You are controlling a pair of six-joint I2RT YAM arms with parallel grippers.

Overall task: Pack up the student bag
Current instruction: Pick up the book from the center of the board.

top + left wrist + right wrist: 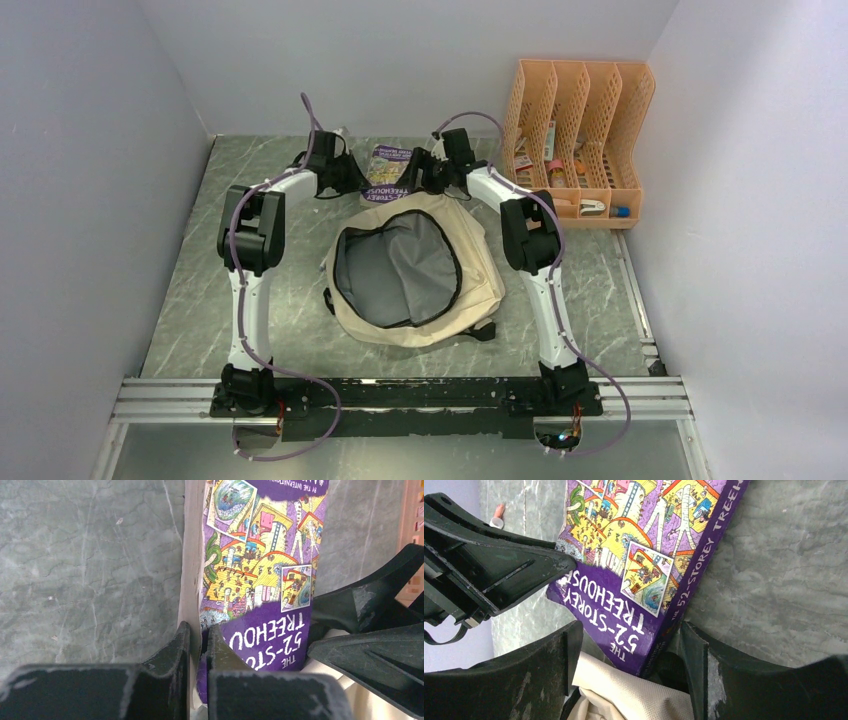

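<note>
Beyond the student bag (480,285), left gripper (199,630) seemingly pinches the book (260,580); right gripper (630,630) straddles it, jaws wide.

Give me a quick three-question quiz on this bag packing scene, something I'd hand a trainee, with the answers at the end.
1. True or false: the student bag lies zipped shut.
2. Which hand is shut on the purple Treehouse book? A. left B. right
3. Fill in: the right hand straddles the book's corner with its jaws ___.
Key: 1 false, the main compartment gapes, showing the grey lining. 2 A, the left hand pinches the book's edge. 3 open.
</note>
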